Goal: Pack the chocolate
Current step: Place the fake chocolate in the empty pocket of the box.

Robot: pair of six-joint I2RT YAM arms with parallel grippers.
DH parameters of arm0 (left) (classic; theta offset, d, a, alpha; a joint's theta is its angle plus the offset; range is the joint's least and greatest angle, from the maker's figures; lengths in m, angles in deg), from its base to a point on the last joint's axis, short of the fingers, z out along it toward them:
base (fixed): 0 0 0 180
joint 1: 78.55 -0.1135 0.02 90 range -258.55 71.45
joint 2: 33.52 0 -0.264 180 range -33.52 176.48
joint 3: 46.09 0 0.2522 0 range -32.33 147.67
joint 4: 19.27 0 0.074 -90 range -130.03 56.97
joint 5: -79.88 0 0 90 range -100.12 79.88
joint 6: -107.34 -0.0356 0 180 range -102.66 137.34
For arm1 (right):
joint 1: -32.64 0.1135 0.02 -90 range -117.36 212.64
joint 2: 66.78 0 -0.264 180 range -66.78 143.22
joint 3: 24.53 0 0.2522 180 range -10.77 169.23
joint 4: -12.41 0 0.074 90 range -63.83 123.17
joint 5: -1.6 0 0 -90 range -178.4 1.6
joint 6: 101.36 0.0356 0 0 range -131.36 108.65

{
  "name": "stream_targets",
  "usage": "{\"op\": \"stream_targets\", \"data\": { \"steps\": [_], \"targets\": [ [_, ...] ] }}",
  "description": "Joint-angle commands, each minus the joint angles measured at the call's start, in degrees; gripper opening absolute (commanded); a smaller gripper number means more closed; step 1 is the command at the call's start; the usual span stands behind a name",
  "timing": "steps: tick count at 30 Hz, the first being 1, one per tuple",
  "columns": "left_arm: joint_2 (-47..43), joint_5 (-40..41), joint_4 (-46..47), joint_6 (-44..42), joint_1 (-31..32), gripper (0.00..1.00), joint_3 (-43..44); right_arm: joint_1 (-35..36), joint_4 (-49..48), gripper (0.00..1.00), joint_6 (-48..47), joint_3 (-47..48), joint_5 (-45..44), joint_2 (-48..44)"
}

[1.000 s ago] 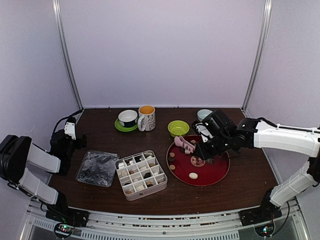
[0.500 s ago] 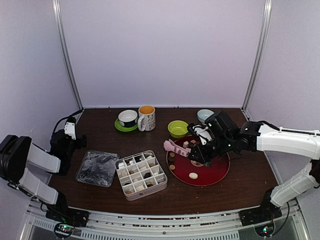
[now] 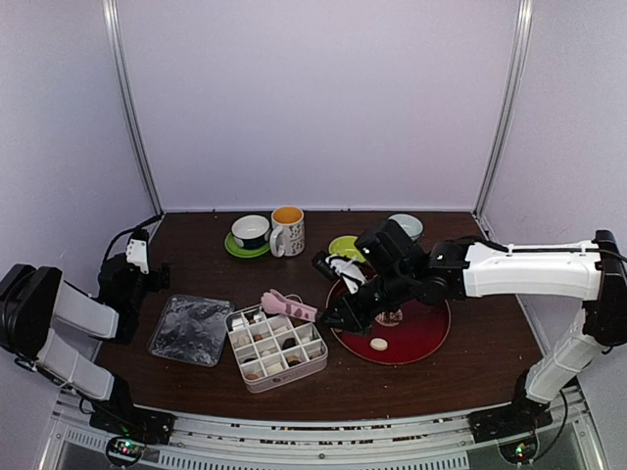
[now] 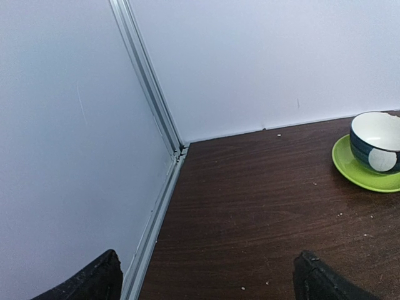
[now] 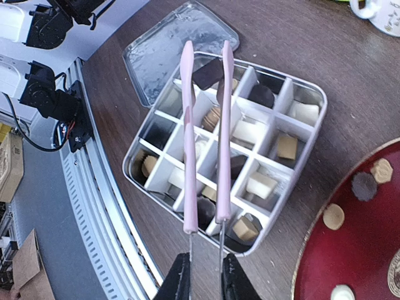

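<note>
My right gripper [image 5: 204, 262] [image 3: 338, 315] is shut on the handles of pink tongs [image 5: 205, 144] [image 3: 289, 305]. The tong tips pinch a dark square chocolate [image 5: 209, 74] above the far compartments of the grey divided box [image 5: 320, 106] [image 3: 279, 380]. Most compartments hold brown, tan or cream pieces. More chocolate lies on the red plate [image 3: 421, 333] [image 5: 350, 256]: a cream round [image 3: 378, 344], plus tan [image 5: 334, 216] and dark [image 5: 363, 185] pieces. My left gripper [image 4: 209, 278] [image 3: 134, 262] stands open and empty at the table's far left.
A clear lid [image 3: 190, 329] [image 5: 165, 47] lies left of the box. Along the back stand a cup on a green saucer [image 3: 251, 233] [image 4: 374, 147], a mug [image 3: 288, 230], a green bowl [image 3: 343, 245] and a pale blue bowl [image 3: 409, 223]. Enclosure walls close in the table.
My right arm has swung left from the red plate, carrying the tongs and the dark piece over the divided box. The left arm has not moved.
</note>
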Motion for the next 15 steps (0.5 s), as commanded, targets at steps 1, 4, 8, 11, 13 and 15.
{"op": "stream_targets", "data": {
  "steps": [1,4,8,11,13,15],
  "targets": [
    [0.3,0.1,3.3,0.7,-0.5,0.98,1.0,1.8,-6.4,0.17,1.0,4.3,1.1,4.1],
    [0.4,0.1,3.3,0.7,-0.6,0.98,0.9,2.8,-7.8,0.17,1.3,6.2,0.4,7.1],
    [0.4,0.1,3.3,0.7,-0.6,0.98,1.0,4.9,-6.8,0.17,0.1,9.8,-3.0,11.4],
    [0.4,0.1,3.3,0.7,-0.5,0.98,1.0,6.2,-6.4,0.17,-0.3,11.5,-5.4,13.4],
    [0.4,0.1,3.4,0.7,-0.5,0.98,1.0,6.6,-6.5,0.18,0.0,11.9,-7.2,14.2],
    [0.4,0.1,3.3,0.7,-0.5,0.98,1.0,7.1,-6.0,0.18,0.1,12.3,-10.4,14.4]
  ]
}}
